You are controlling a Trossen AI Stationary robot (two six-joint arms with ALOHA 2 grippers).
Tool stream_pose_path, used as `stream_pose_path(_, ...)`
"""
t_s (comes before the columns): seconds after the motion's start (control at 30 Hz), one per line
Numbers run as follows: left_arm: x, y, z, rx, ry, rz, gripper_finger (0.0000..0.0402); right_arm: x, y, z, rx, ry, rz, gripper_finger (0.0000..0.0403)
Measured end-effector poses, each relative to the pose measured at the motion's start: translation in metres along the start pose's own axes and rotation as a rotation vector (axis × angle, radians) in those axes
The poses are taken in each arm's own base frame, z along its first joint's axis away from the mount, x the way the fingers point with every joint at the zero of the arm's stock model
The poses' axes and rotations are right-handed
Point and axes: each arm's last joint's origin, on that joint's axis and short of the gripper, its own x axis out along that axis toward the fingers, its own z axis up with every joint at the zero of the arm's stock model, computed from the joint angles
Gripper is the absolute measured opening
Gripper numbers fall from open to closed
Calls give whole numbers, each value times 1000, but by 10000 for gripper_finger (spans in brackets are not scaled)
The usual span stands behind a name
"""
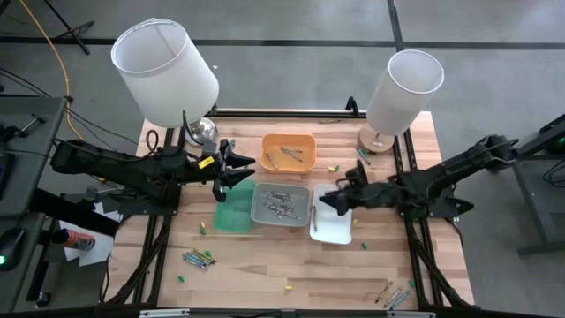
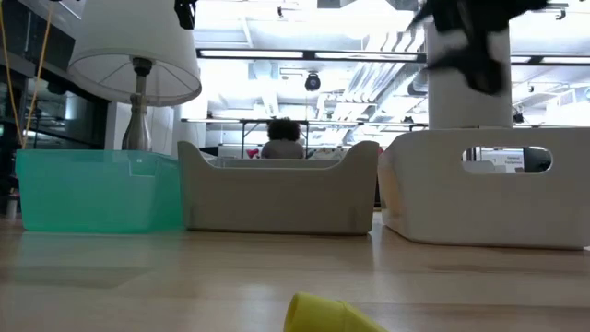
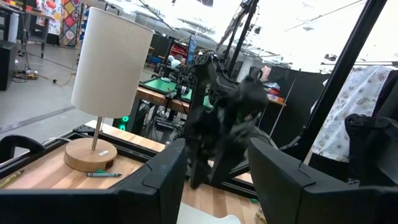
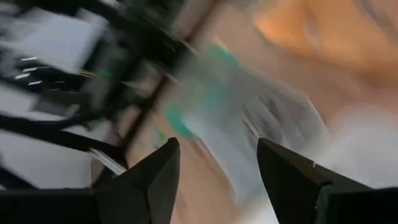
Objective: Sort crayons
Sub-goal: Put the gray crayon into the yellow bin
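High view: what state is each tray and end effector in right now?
Orange tray: holds a few crayons.
Grey tray: holds several crayons.
Green tray: looks empty.
White tray: one crayon along its edge.
Left end effector: open, above green tray.
Right end effector: open, above white tray.

Two lamps [image 1: 166, 71] [image 1: 402, 88] stand at the far corners, crowding the orange tray [image 1: 288, 152] between them. The green tray [image 1: 234, 210], grey tray [image 1: 281, 203] and white tray [image 1: 334, 225] fill the middle. The near table [image 1: 265, 265] is mostly open, with scattered crayons [image 1: 199, 258].
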Motion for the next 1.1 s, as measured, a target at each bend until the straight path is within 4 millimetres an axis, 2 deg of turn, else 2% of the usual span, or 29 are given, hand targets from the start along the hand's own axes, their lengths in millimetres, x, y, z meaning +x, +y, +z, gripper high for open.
stream_pose_path(0.17,0,0,0,-1,0,0,161,11,21,31,-268,-262,197,201)
stream_pose_path(0.37,0,0,0,-26,0,0,161,28,27,55,-377,-450,359,199)
stream_pose_path(0.63,0,0,0,-26,0,0,161,38,27,50,-528,-461,383,199)
stream_pose_path(0.9,1,-1,2,-25,7,0,161,39,25,54,-529,-474,363,199)
stream_pose_path(1.0,4,-12,17,17,94,-52,161,41,22,56,-513,-464,345,199)
stream_pose_path(1.1,3,-32,29,83,327,-95,156,42,19,58,-507,-460,331,199)
